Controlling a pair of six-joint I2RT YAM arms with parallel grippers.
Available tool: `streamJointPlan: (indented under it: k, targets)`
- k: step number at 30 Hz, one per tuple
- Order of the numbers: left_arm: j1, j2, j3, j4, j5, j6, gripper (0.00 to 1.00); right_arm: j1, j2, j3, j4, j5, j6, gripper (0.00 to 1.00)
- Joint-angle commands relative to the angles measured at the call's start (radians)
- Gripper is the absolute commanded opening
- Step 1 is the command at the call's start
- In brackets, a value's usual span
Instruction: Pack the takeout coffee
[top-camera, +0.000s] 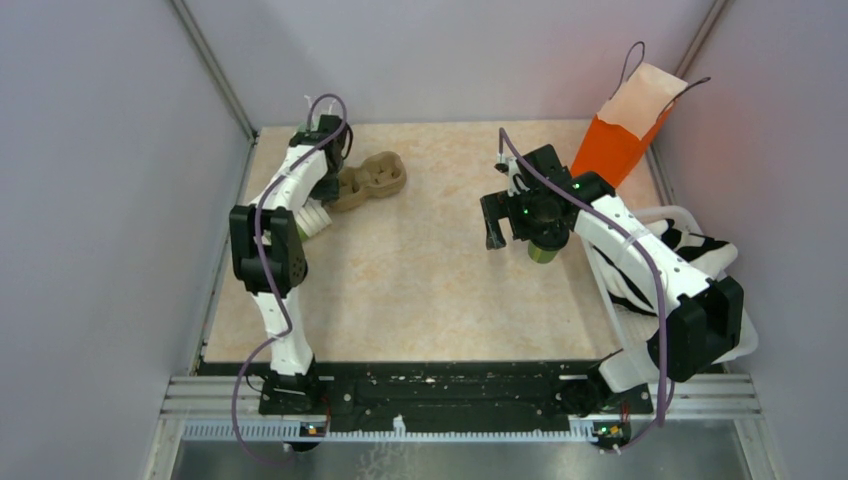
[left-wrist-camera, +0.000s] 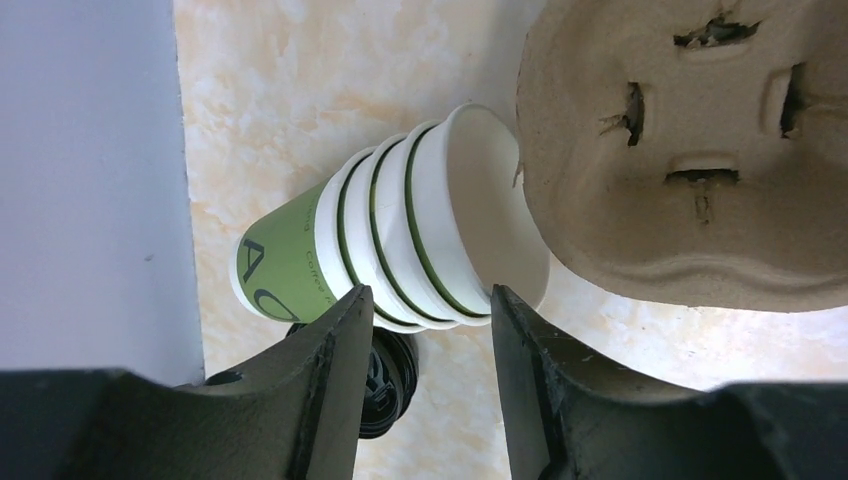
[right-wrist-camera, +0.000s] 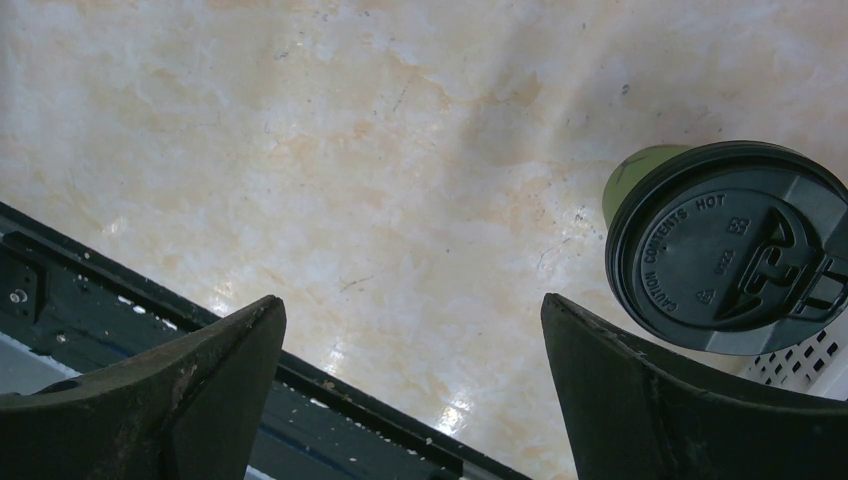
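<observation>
"Where is the takeout coffee (top-camera: 543, 252)?"

"It stands upright on the surface (top-camera: 420, 290), in the right half, about halfway between the far edge and the near edge. Its black lid (right-wrist-camera: 725, 245) is on. A white basket (top-camera: 686, 211) sits along the right edge, and the cup is near it."

"Is the right tool (right-wrist-camera: 410, 305) holding it?"

"No. Its two fingers are spread very wide, and only bare surface shows between them. The tool hangs over the cup. The cup sits off to one side of the fingers, not between them."

"What about the left tool (left-wrist-camera: 428, 300)?"

"It is up by the far left corner. Its fingers are partway apart and pinch nothing. A stack of paper cups (left-wrist-camera: 400, 240) lies on its side just past the fingertips. I cannot tell if the tips touch it."

"What is the brown thing?"

"A cardboard cup holder (left-wrist-camera: 690, 150). It lies right next to the open end of the stack, near the far edge."

"And the orange thing?"

"An orange bag (top-camera: 615, 145) in the far right corner, leaning on the wall."
</observation>
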Motion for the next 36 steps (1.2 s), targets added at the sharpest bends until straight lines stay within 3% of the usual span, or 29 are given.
streamJointPlan:
  k: [1, 4, 16, 26, 30, 36]
  targets:
    - [-0.015, 0.052, 0.019, -0.073, -0.095, -0.009, 0.54, 0.01, -0.01, 0.019, 0.033, -0.003, -0.012, 0.98]
    - [-0.02, 0.067, 0.023, -0.085, -0.103, -0.024, 0.59, 0.01, -0.012, 0.019, 0.033, -0.003, -0.012, 0.98]
    - [-0.022, 0.006, 0.027, -0.033, -0.109, -0.017, 0.62, 0.011, -0.009, 0.02, 0.034, -0.002, -0.014, 0.99]
    - [-0.017, -0.047, 0.068, -0.011, -0.085, -0.015, 0.84, 0.01, -0.007, 0.022, 0.033, 0.0, -0.014, 0.99]
    - [-0.012, -0.029, 0.066, -0.017, -0.121, -0.01, 0.84, 0.01, -0.008, 0.021, 0.033, -0.001, -0.014, 0.99]
    - [-0.012, 0.01, 0.051, 0.001, -0.157, 0.007, 0.74, 0.01, -0.012, 0.02, 0.033, -0.001, -0.014, 0.99]
